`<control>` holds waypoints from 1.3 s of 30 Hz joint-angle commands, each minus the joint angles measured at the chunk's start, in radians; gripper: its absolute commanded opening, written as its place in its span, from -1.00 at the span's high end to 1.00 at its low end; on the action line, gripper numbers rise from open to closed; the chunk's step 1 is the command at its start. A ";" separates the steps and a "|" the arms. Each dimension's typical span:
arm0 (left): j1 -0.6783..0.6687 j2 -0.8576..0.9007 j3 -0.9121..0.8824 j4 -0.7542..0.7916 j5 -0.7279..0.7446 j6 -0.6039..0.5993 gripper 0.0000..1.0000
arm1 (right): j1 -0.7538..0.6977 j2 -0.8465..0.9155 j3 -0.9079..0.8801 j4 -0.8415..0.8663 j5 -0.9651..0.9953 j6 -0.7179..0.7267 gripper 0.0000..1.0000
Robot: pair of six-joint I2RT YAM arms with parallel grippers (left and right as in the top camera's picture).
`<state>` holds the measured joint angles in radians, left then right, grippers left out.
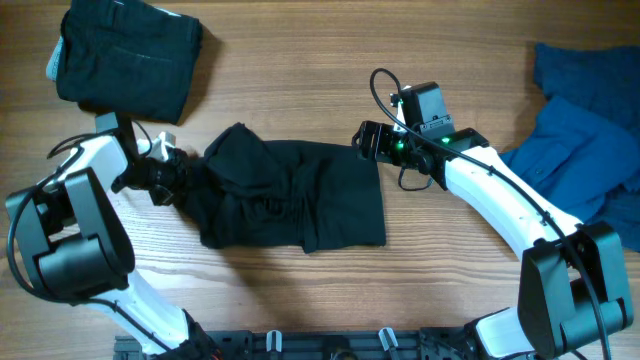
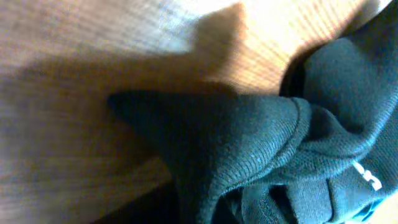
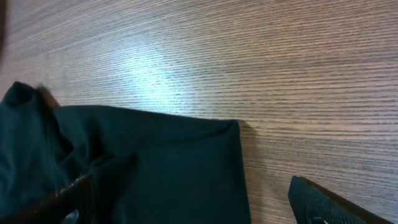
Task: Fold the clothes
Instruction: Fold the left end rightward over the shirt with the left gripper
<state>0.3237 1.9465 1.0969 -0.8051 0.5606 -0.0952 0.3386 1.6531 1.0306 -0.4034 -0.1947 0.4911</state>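
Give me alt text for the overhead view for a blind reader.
A crumpled black shirt lies on the wooden table, the left gripper shut on its left edge and the right gripper open at its upper right corner. A folded black garment sits top left; blue clothes lie at the right edge.

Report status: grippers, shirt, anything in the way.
Left gripper shut on crumpled black fabric shirt, left edge. Right gripper open at its upper right corner. Folded black garment, blue garments lie apart.
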 commanded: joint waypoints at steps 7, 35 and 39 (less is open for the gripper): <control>-0.023 -0.061 0.164 -0.193 -0.256 -0.110 0.92 | 0.002 0.013 -0.010 0.000 -0.015 -0.019 -0.99; -0.088 -0.187 0.425 -0.437 -0.600 -0.358 0.92 | 0.002 0.013 -0.010 -0.008 -0.014 -0.017 -0.99; -0.139 -0.187 0.425 -0.471 -0.627 -0.359 0.92 | 0.002 0.013 -0.010 -0.008 -0.015 -0.017 -0.99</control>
<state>0.2340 1.7874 1.5013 -1.2537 -0.0265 -0.4286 0.3386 1.6531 1.0306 -0.4107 -0.1947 0.4911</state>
